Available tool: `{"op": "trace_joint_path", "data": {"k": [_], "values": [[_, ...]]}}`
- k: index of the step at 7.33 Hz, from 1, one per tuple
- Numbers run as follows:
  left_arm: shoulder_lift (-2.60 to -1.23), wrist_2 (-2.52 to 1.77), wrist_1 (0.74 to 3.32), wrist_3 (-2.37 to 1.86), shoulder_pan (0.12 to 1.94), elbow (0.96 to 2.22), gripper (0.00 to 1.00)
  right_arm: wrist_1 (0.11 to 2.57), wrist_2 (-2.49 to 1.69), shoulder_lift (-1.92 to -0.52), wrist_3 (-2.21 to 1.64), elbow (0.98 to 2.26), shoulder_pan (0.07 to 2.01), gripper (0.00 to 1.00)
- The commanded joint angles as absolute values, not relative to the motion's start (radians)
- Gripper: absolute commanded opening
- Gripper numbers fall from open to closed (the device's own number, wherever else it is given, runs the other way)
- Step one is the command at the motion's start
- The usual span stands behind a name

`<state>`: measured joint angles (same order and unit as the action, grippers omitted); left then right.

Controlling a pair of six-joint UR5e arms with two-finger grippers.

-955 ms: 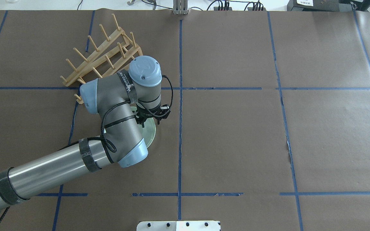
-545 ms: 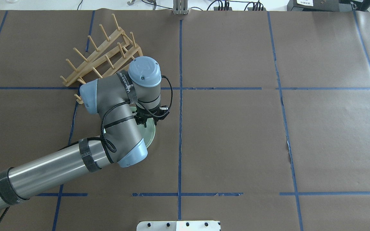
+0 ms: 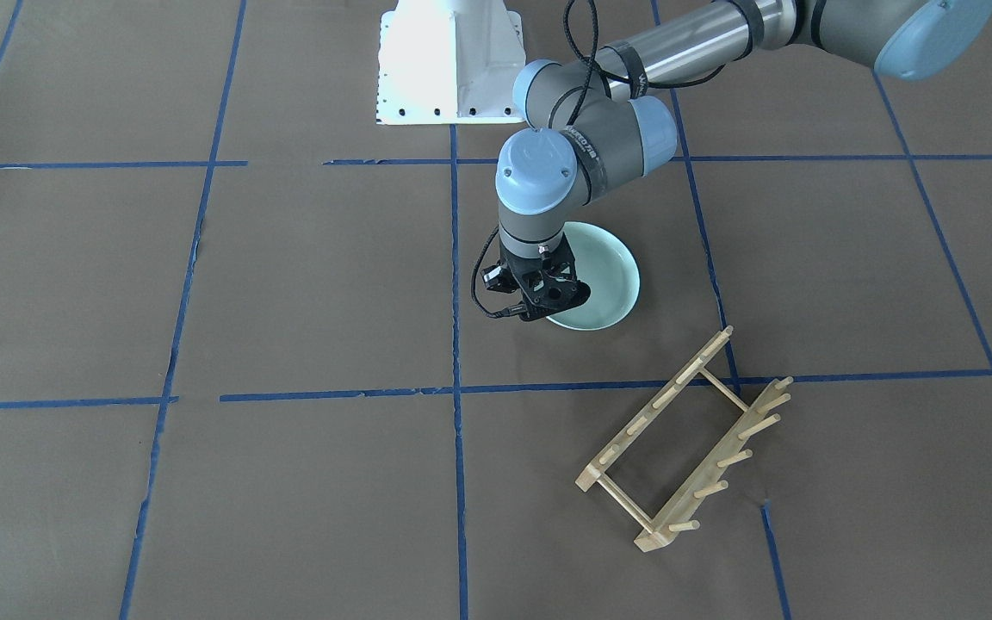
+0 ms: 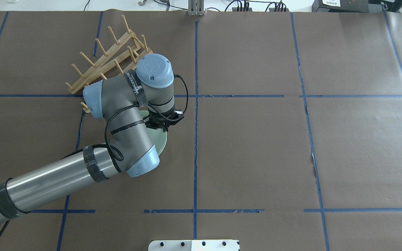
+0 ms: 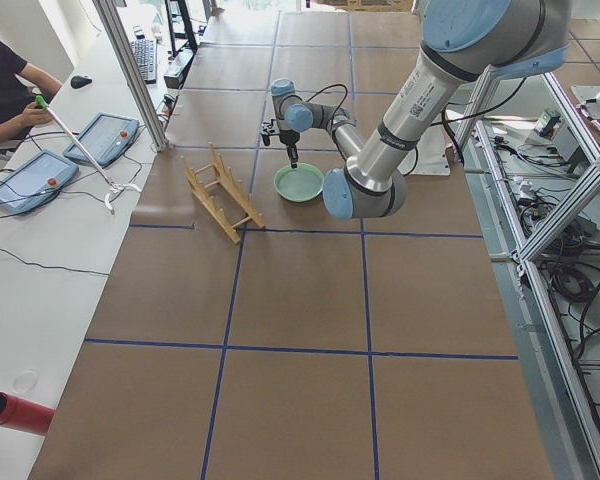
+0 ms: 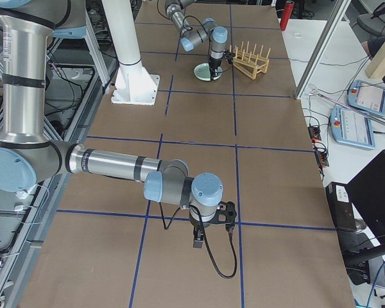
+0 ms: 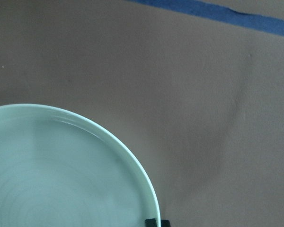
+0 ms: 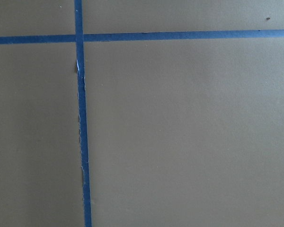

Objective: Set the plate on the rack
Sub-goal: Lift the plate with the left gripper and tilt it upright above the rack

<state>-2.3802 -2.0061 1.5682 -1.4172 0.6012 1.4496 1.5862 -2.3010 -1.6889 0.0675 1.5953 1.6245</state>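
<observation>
The pale mint-green plate [image 3: 604, 275] is near the table's middle, partly under my left arm in the overhead view [image 4: 159, 141]. My left gripper [image 3: 548, 306] points down and is shut on the plate's rim on the right side in the overhead view. In the left wrist view the plate [image 7: 52, 179] fills the lower left, with dark fingertips [image 7: 151, 222] pinching its edge and a shadow beside the rim. The wooden rack [image 4: 106, 62] stands just beyond the plate, apart from it [image 3: 685, 448]. My right gripper [image 6: 197, 242] hangs over bare paper far away; I cannot tell its state.
Brown paper with blue tape lines [image 4: 195, 104] covers the table. The white robot base [image 3: 449, 69] is at the near edge. An operator's desk with tablets [image 5: 40, 175] runs along the far side behind the rack.
My left arm has shifted up and to the left in the overhead view, toward the rack, and the plate has moved with it.
</observation>
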Motion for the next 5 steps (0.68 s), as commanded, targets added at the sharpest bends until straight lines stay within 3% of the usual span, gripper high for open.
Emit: {"op": "trace_joint_path", "data": {"k": [1, 3, 5], "values": [[-2.349, -2.008, 1.656, -1.578, 0.711, 1.666, 0.0, 1.586, -2.301, -1.689, 0.067, 1.595, 1.624, 1.0], [-2.309, -2.008, 1.949, -1.801, 0.84, 1.726, 0.0, 1.586, -2.301, -1.689, 0.067, 1.595, 1.624, 1.0], [-2.132, -2.002, 2.469, -1.967, 0.902, 1.721, 0.0, 1.586, -2.301, -1.689, 0.067, 1.594, 1.624, 1.0]]}}
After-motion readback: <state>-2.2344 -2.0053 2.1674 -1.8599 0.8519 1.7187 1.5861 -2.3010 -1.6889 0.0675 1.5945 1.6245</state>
